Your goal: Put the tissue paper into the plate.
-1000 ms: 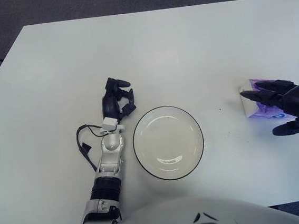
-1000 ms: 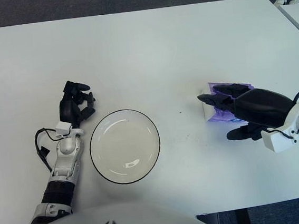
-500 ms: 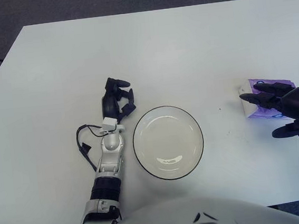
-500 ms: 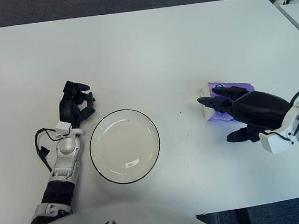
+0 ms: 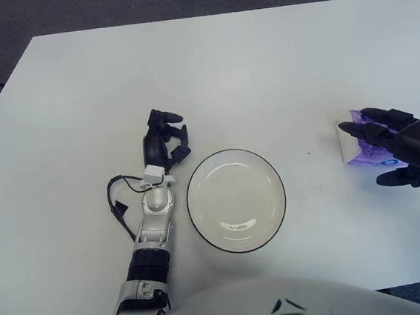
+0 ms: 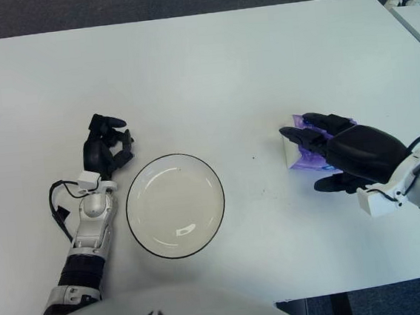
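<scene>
Now the right hand [image 6: 327, 152] covers the tissue paper [image 6: 300, 154], fingers spread over it, apparently ready to grip. Left hand [image 6: 106, 152] sits curled, empty, beside the plate [image 6: 175, 205].

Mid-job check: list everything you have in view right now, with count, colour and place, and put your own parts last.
table: one, white, fills most of the view, dark floor around it.
plate: one, white with a dark rim, near the front edge, left of centre, nothing in it.
tissue paper: one pack, purple with a white end, on the table to the right of the plate, mostly covered by the right hand.
office chair base and a person's feet: top right corner, off the table.
left hand: black, fingers curled and holding nothing, just left of the plate.
right hand: black, over the tissue paper with fingers draped across it; grip not clear.
</scene>
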Robot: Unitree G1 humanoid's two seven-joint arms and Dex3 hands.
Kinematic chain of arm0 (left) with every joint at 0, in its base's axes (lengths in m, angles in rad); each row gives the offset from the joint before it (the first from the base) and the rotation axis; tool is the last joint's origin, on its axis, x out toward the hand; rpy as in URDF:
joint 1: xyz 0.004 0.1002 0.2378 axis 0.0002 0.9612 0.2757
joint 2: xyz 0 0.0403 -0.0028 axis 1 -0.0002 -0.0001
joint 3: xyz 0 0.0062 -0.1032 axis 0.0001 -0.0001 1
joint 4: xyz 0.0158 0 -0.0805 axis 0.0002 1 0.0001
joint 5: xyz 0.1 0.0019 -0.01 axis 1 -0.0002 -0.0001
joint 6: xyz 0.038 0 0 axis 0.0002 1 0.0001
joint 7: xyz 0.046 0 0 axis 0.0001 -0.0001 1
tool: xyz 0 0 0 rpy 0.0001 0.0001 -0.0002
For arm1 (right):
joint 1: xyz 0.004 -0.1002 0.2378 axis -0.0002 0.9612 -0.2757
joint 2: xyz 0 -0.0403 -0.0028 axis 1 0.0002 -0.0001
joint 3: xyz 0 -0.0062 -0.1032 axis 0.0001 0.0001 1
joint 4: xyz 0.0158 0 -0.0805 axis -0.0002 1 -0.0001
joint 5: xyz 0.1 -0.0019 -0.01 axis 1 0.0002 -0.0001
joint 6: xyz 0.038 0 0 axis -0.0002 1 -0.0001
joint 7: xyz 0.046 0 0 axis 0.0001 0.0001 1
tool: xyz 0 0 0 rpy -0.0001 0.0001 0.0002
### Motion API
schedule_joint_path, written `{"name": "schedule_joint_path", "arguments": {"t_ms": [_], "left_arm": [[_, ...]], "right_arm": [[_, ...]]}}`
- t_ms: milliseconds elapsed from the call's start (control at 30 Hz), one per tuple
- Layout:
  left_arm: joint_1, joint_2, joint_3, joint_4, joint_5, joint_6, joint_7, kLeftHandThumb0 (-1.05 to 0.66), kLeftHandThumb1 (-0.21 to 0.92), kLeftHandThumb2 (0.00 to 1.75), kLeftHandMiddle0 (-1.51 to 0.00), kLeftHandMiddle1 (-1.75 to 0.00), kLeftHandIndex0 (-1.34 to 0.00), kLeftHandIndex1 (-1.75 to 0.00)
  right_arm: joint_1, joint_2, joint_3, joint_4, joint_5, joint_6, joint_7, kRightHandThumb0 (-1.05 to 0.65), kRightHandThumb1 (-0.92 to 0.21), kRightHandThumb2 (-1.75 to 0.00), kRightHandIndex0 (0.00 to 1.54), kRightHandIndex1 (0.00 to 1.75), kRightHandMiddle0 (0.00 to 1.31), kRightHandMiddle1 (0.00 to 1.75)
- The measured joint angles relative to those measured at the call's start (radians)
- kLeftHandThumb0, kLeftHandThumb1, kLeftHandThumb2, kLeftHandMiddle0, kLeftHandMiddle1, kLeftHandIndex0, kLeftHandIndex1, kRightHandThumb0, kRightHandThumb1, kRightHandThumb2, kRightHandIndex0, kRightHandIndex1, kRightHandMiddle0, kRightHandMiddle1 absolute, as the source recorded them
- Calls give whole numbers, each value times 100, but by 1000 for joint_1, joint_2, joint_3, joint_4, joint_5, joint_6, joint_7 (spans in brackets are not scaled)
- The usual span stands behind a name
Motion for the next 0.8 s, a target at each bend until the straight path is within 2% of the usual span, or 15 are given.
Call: {"name": "schedule_joint_path", "arguments": {"t_ms": [367,633,800], "left_arm": [[0,0,-1,-1,0,3,0,-38,68,86,-54,-174,-34,-175],[0,0,-1,-1,1,5,0,-38,68,86,-53,-174,-34,-175],[0,0,-1,-1,1,5,0,-38,68,86,-52,-175,-34,-175]], "right_arm": [[-22,6,-14,1,-63,31,-80,-105,-92,-35,0,0,0,0],[-68,6,-14,30,-125,45,-137,-105,-92,-35,0,0,0,0],[-86,6,-14,41,-127,46,-156,-105,-91,-33,0,0,0,0]]}}
